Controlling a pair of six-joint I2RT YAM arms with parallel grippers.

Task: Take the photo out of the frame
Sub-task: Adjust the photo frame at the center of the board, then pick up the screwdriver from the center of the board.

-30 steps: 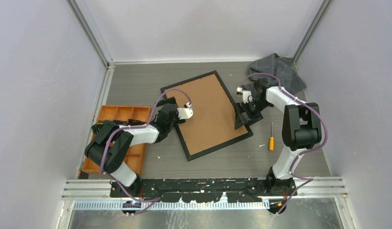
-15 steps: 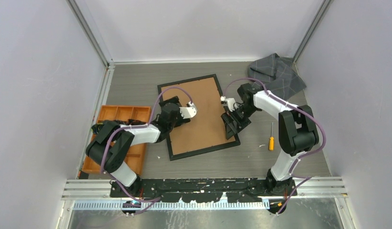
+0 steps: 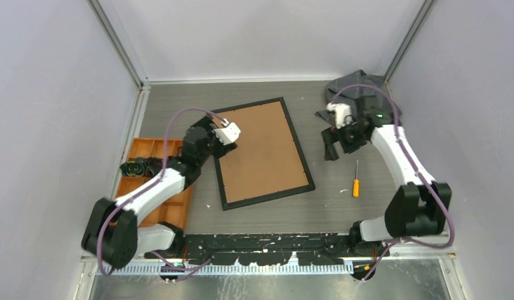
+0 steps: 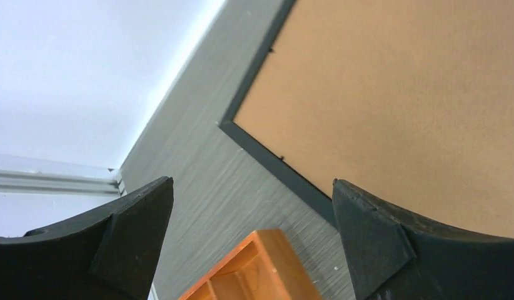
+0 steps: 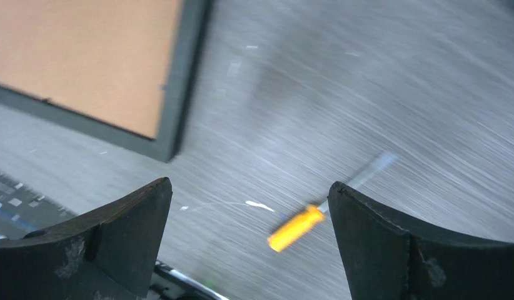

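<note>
The frame [image 3: 261,153] lies face down in the middle of the table, its black border around the brown board back. The photo is hidden under that board. My left gripper [image 3: 207,142] is open and empty above the frame's left edge, between the frame and the tray. In the left wrist view [image 4: 252,181] the frame's far left corner [image 4: 242,134] lies ahead of the fingers. My right gripper [image 3: 332,147] is open and empty, off the frame's right side. The right wrist view [image 5: 248,184] shows the frame's near corner [image 5: 173,140] at upper left.
An orange compartment tray [image 3: 179,209] stands left of the frame, its corner below my left fingers [image 4: 254,269]. A yellow-handled screwdriver [image 3: 355,185] lies right of the frame, between my right fingers in the wrist view [image 5: 296,228]. A grey cloth [image 3: 367,84] is at back right.
The frame turned and slid left, then settled. The right gripper left the frame's right edge and drew back to the right. The left gripper moved off the board to the frame's left edge.
</note>
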